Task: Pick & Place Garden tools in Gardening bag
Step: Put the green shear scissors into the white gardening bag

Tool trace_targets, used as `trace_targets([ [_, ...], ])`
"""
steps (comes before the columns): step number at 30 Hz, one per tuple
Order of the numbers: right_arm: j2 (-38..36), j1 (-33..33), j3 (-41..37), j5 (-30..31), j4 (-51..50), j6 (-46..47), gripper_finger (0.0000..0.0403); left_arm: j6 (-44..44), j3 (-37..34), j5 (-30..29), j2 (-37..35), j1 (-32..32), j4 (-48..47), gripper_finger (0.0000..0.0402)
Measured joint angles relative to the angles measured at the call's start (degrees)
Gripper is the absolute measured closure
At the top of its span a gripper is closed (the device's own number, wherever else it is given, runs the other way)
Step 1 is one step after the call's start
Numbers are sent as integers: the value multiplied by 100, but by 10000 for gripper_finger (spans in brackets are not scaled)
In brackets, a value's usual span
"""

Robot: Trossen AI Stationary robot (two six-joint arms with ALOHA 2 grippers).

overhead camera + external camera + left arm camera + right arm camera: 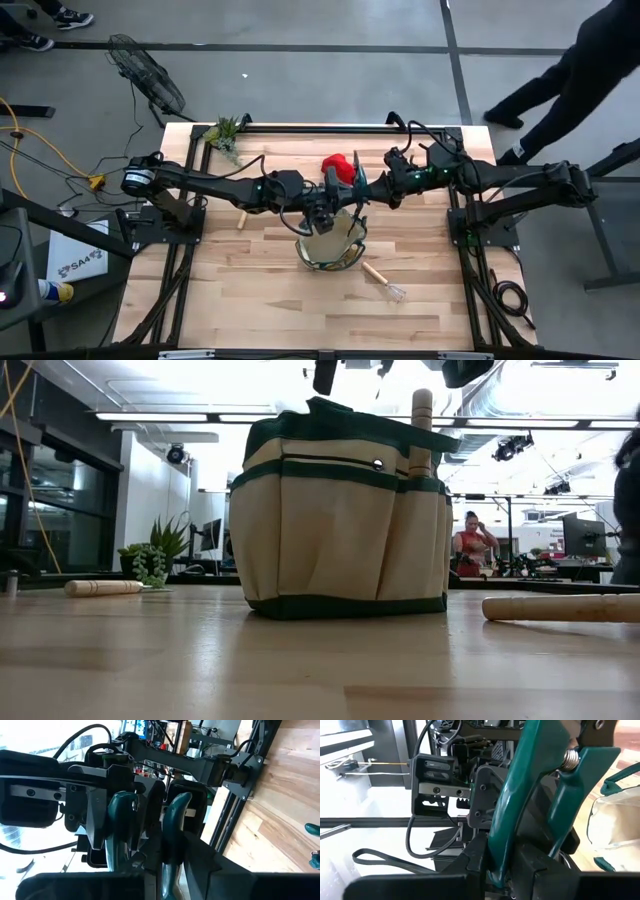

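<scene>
The tan gardening bag (306, 254) with green trim stands upright on the table's middle (340, 530); a wooden handle (422, 420) sticks up from its side. My left gripper (322, 207) is above the bag's far rim, shut on a green-handled pruner (175, 820). My right gripper (358, 192) is just right of it, shut on the same green-handled pruner (520, 795). The red glove (340, 166) lies beyond the bag. The wire rake (383, 281) lies near the bag's right side. A wooden-handled tool (240, 219) lies left of the bag. My left gripper pinches the pruner's green handle (170, 855) between its two fingers, with the second handle (122, 820) beside it. The pruner is lifted clear above the bag. My right gripper pinches one green handle (497, 855) of the pruner at its lower end. The handle rises slanting out of the fingers to the pivot bolt (568, 756), and my left gripper holds the same pruner.
A green plant sprig (225, 131) lies at the far left corner of the table. The near half of the table in front of the bag is bare wood (260, 310). A person (570, 80) walks past the far right corner. A floor fan (148, 72) stands beyond the table.
</scene>
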Motion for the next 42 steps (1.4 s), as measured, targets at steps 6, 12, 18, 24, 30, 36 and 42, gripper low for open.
trace_targets([
  [6,0,-2,0,-52,27,60,315,-109,0,8,0,-4,-6,357],
  [12,-17,54,0,-105,63,81,238,-109,-2,-29,0,-7,-50,357],
  [18,-75,129,2,-108,16,39,200,-138,-4,-345,2,-15,-38,357],
  [24,-171,62,13,-135,-261,-65,192,-238,-9,-420,7,-11,-64,357],
  [30,-411,59,13,-164,-858,-129,192,-241,-11,-613,9,-5,-48,357],
  [36,-660,59,13,-117,-1100,-191,192,-251,-11,-655,9,-4,-45,357],
  [42,-949,59,13,-71,-1525,-236,192,-298,-11,-877,9,-4,-32,358],
])
